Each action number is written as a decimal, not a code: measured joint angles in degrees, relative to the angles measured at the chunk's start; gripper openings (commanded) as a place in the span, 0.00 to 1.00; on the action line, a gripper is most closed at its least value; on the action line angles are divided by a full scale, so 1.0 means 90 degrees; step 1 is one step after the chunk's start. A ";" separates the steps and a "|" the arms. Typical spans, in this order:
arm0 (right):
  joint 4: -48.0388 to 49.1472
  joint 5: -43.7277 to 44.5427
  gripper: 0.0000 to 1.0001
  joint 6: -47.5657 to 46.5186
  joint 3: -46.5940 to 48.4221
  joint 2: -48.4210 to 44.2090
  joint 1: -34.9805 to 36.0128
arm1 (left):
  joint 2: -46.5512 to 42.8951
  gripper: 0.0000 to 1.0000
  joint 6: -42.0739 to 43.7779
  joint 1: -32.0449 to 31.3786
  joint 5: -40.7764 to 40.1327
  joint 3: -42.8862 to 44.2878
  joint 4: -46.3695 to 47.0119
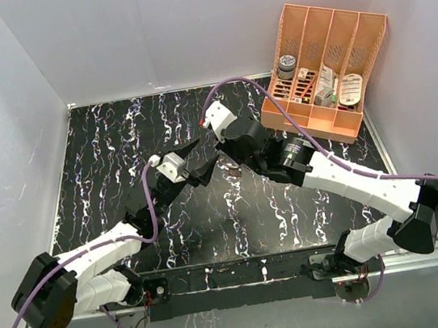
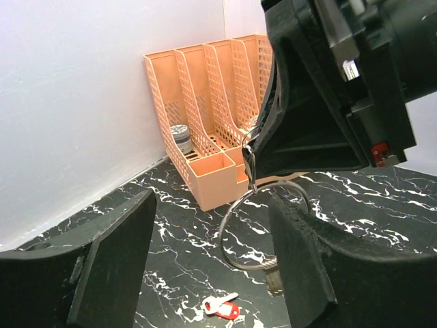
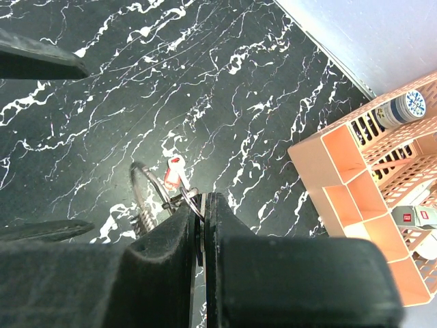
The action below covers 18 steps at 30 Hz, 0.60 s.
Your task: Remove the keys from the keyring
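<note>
Hanging above one red-tagged key (image 2: pixel 220 305) is one keyring (image 2: pixel 224 225).

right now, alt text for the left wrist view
The right gripper, shut, holds the keyring up by its top, its ridged clasp at the bottom. A red-tagged key lies on the table below, between the open fingers of the left gripper; an orange organiser stands behind.

No writing can be read anywhere in the three views. The things stored in the orange organiser (image 1: pixel 307 33) carry printing, but all of it is too small or blurred. A jar lid (image 3: pixel 408 106) in one compartment shows only a blue-and-white pattern. A red-and-white tag (image 3: pixel 407 217) in a neighbouring compartment and the packets (image 1: pixel 324 84) beside it stay illegible.
</note>
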 measured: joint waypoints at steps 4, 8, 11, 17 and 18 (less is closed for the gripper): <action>0.0012 -0.0066 0.00 0.0002 -0.0005 -0.0044 0.0024 | 0.0282 0.67 -0.0007 0.0000 0.0029 0.0002 0.0262; 0.0012 -0.0119 0.00 0.0002 -0.0017 -0.0049 0.0044 | 0.0500 0.68 0.0017 0.0000 0.0027 0.0019 0.0376; 0.0024 -0.0146 0.00 0.0005 -0.0019 -0.0068 0.0073 | 0.0631 0.68 0.0041 0.0002 0.0024 0.0073 0.0471; 0.0058 -0.0231 0.00 0.0005 -0.0019 -0.0119 0.0095 | 0.0818 0.68 0.0143 0.0002 0.0029 0.0085 0.0848; 0.0063 -0.0253 0.00 0.0005 -0.0019 -0.0121 0.0102 | 0.0852 0.68 0.0163 0.0002 0.0032 0.0090 0.0901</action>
